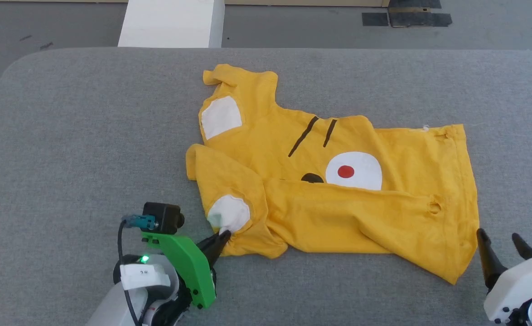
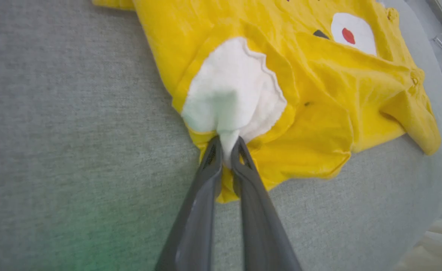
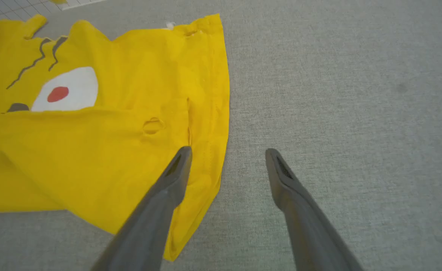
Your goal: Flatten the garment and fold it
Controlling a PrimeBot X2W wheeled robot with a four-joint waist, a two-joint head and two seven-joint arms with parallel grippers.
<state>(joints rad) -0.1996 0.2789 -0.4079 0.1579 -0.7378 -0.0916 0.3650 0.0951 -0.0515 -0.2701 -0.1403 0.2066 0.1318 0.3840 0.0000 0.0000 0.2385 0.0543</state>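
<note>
The garment point(image 1: 338, 190), a yellow T-shirt with a white oval, red dot and black lines, lies rumpled and partly folded over itself on the grey table point(image 1: 66, 136). My left gripper point(image 1: 220, 236) is shut on the white patch of the near sleeve point(image 2: 232, 98), the cloth pinched between its dark fingers point(image 2: 206, 173). My right gripper point(image 1: 499, 237) stands open at the lower right, just beside the garment's hem corner point(image 3: 202, 180). In the right wrist view one finger point(image 3: 176, 173) lies over the hem and the other point(image 3: 281, 177) over bare table.
A white block point(image 1: 171, 22) stands beyond the table's far edge, on a grey floor with dark tape patches point(image 1: 406, 18). Bare grey table stretches to the left and right of the shirt. Small holes point(image 1: 434, 207) show in the fabric.
</note>
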